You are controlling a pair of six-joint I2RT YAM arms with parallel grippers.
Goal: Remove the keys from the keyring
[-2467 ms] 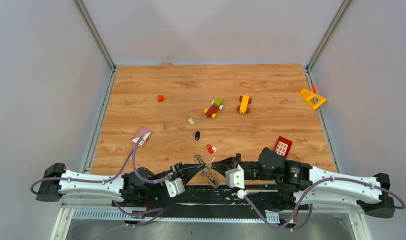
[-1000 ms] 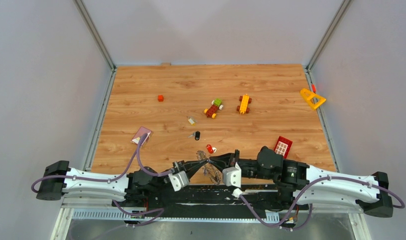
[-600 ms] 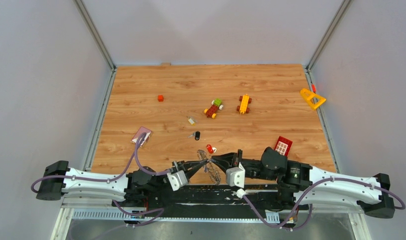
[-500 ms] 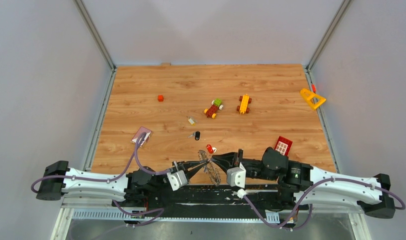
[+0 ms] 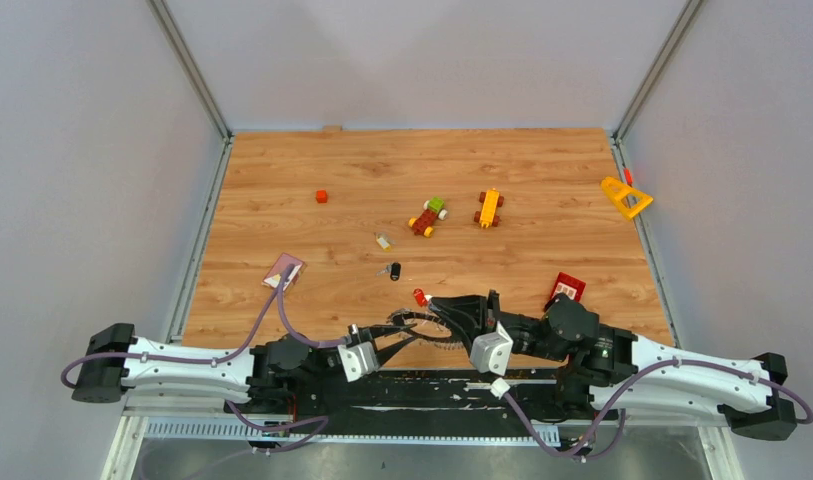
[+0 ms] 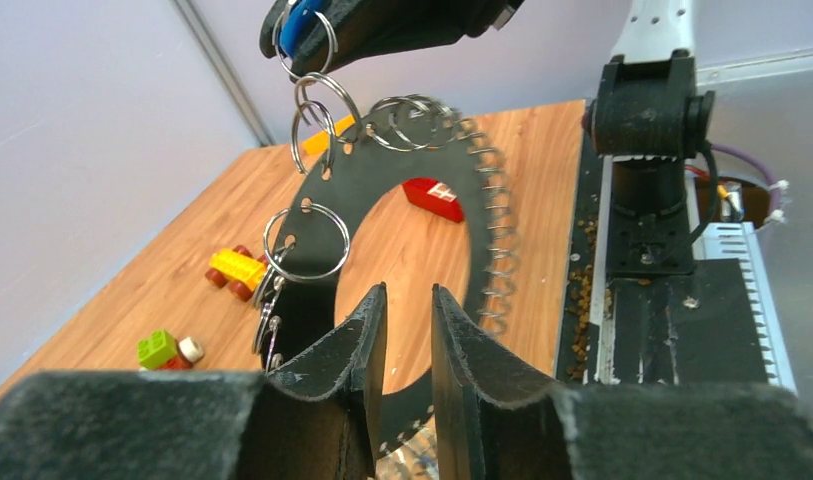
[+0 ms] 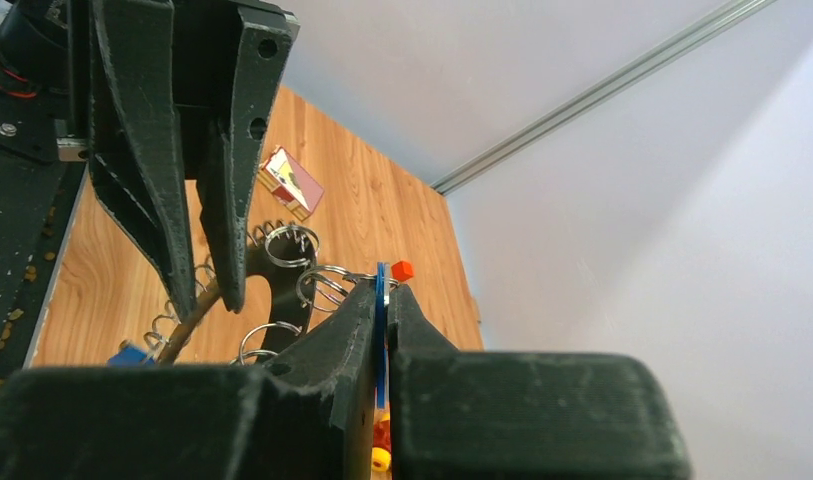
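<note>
The keyring [image 6: 332,190], a big flat dark ring edged with small wire loops, hangs from my right gripper [image 6: 300,40] at the table's near edge [image 5: 422,326]. My right gripper [image 7: 382,285] is shut on the thin blue head of a key [image 7: 381,300] that is linked to the ring by split rings. Just below the ring, my left gripper [image 6: 407,300] is open, with a narrow gap and nothing between the fingers [image 7: 232,200]. Another blue key [image 7: 129,355] dangles from the ring. A black key [image 5: 393,270], a red key [image 5: 420,296] and a pale one [image 5: 383,241] lie loose on the wood.
Two toy block vehicles [image 5: 428,216] [image 5: 489,207] stand mid-table, with an orange cube [image 5: 321,196] to their left. A red window block [image 5: 567,288] lies close to my right arm. There is a pink card [image 5: 284,271] on the left and a yellow triangle [image 5: 625,197] at the far right edge.
My left gripper has opened and let go of the keyring. The right gripper has moved up with the blue key, and the ring has swung flatter beneath it.
</note>
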